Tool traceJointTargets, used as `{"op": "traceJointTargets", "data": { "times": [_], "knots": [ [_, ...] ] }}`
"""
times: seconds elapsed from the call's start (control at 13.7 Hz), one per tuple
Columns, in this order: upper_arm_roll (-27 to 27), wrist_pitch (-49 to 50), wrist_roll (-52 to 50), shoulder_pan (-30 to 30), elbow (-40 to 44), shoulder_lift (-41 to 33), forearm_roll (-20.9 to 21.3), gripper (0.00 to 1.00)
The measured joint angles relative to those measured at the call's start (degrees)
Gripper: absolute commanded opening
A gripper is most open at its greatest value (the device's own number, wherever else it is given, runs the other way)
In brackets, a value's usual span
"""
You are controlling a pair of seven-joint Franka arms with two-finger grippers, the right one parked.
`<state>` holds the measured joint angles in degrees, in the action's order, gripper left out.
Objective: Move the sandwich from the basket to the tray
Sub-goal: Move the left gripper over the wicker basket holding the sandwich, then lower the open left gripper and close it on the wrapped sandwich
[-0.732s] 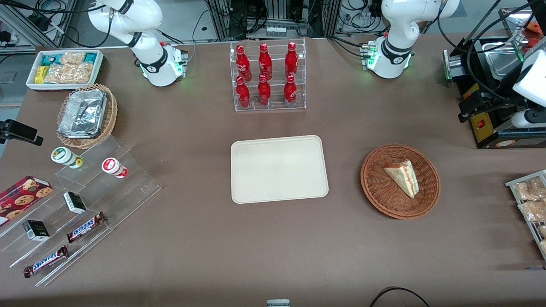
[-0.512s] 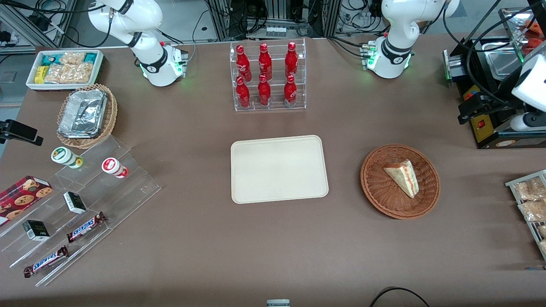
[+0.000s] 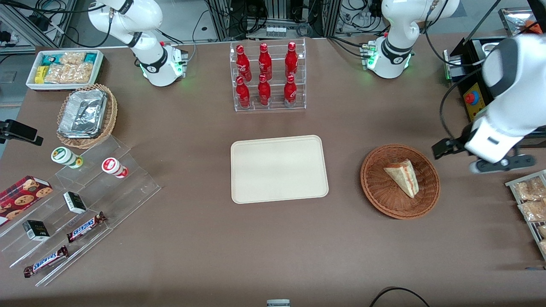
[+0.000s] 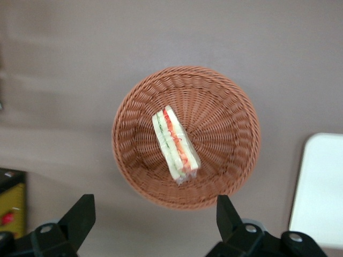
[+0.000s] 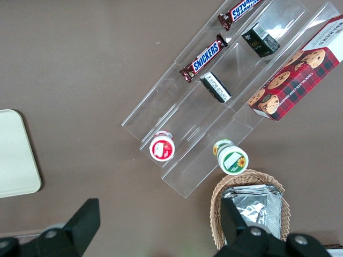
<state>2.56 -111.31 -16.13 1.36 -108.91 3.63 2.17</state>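
Left arm's hand (image 4: 153,225) hangs in the air above the surface (image 3: 273,238), toward the working arm's end of it, close beside the basket (image 3: 375,194) but not over its centre. Fingers (image 4: 80,217) spread wide apart, nothing between them; in the wrist view the two dark fingertips frame the basket rim with a broad gap. Sandwich (image 3: 403,177) lies on its side inside the basket (image 4: 225,101), roughly central on the woven floor, touching nothing but the wicker. Wrist view shows the sandwich (image 4: 176,144) edge-on: white bread, red-orange and pale green layers, clear wrap bunched at one tip. Tray (image 3: 279,170) flat on the surface, well apart from the basket, toward the parked arm's end relative to it; nothing on it. A corner of the tray (image 4: 321,187) also shows in the wrist view, just beside the basket rim. Clear rack of red bottles (image 3: 266,76) stands farther from the front camera than the tray. Tan wicker basket holding foil containers (image 3: 85,113) sits near the parked arm's end of the surface
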Motion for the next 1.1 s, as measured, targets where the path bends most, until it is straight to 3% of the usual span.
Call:
{"op": "traceJointTargets", "data": {
  "times": [0.37,0.73,0.8,0.88,0.95,1.02,1.1],
  "knots": [
    [1.8,-23.4,-23.3,0.3,-17.7,0.1,0.1,1.0],
    [2.1,-32.6,-25.5,0.5,-23.5,4.7,0.1,1.0],
    [2.0,-33.6,-25.5,0.5,-23.9,6.0,0.1,0.94],
    [2.0,-34.5,-25.5,0.5,-24.0,7.4,0.1,0.56],
    [2.0,-35.5,-25.5,0.5,-24.0,8.5,0.1,0.06],
    [2.0,-36.3,-25.5,0.5,-23.9,9.4,0.1,0.0],
    [1.9,-36.6,-25.5,0.5,-23.7,9.9,0.1,0.0]
  ]
}}
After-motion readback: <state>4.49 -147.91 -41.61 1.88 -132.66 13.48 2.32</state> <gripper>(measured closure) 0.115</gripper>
